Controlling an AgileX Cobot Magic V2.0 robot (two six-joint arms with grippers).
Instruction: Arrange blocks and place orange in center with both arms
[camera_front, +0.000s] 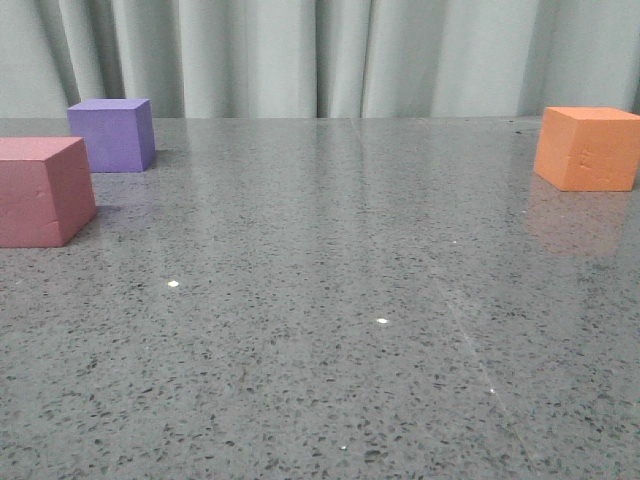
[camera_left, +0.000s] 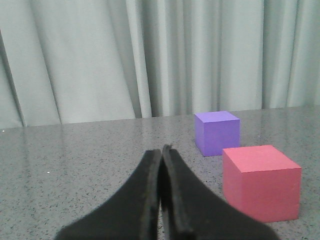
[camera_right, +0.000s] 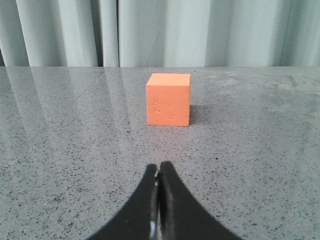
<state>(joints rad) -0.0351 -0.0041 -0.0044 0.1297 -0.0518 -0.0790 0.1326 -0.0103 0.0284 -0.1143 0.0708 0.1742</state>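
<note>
Orange matte foam cube (camera_right: 168, 99), faint creases on its near face: stands alone on the speckled grey table (camera_front: 330, 330), straight ahead of the right gripper (camera_right: 158, 176) and well apart from it; that gripper's black fingers are pressed together on nothing, so they would best spread before advancing squarely to straddle two opposite faces. Left gripper (camera_left: 161, 150), likewise pressed together and empty, has the pink foam cube (camera_left: 261, 182) near, ahead and off to one side, with the purple foam cube (camera_left: 217, 132) just beyond. Neither arm shows in the front view, where the pink cube is cut off at the edge.
</note>
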